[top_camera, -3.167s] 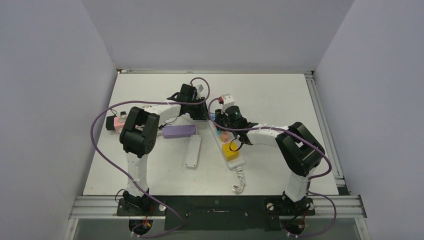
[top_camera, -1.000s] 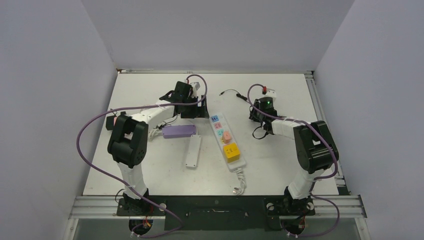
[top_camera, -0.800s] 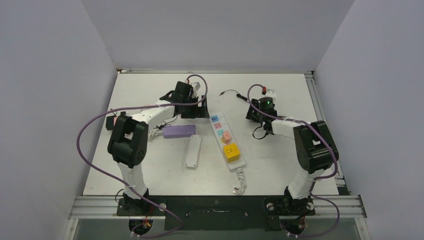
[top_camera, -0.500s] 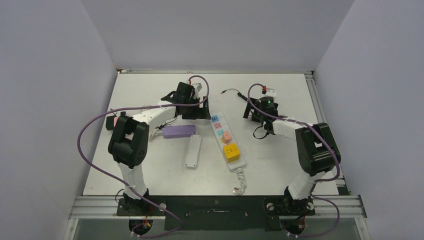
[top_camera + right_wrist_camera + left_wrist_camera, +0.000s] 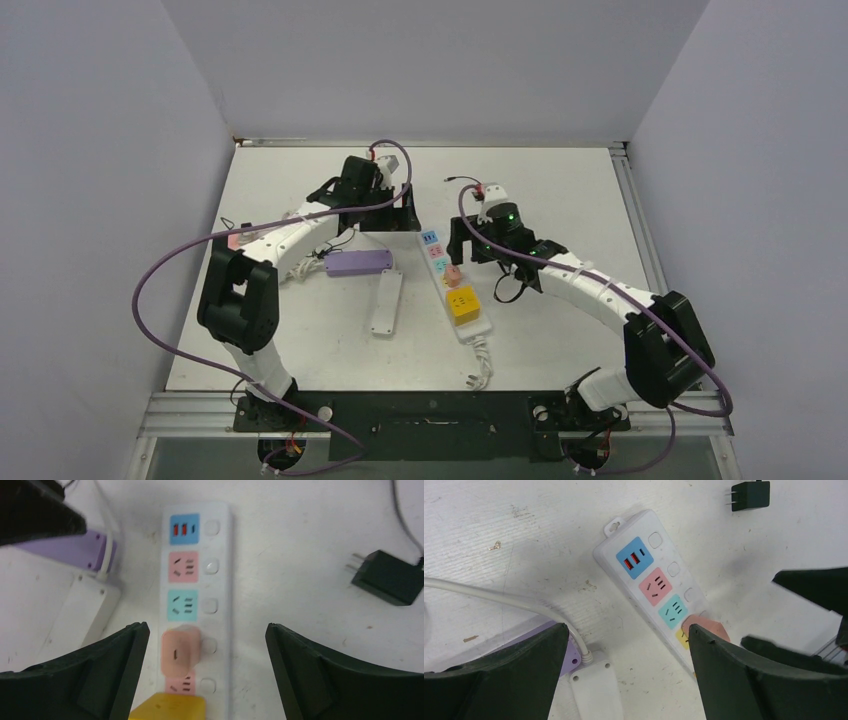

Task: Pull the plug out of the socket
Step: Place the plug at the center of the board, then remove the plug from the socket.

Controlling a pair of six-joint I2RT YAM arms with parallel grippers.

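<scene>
Top external view, left to right: the left end effector [image 5: 625,630] hangs released near the far end of the strip [image 5: 220,570], holding nothing. On the strip a pink plug [image 5: 180,652] and, nearer the bases, a yellow plug [image 5: 167,707] sit in their sockets. The right end effector [image 5: 206,626] is spread wide above the pink plug, straddling it without touching. Further right a black adapter [image 5: 387,577] lies flat on the surface [image 5: 560,190], apart from the strip, prongs pointing back toward it. I'd judge one plug is out and the pink one is next. The strip's long axis runs away from the bases, its far end leaning left. The pink plug stands up from its socket.
</scene>
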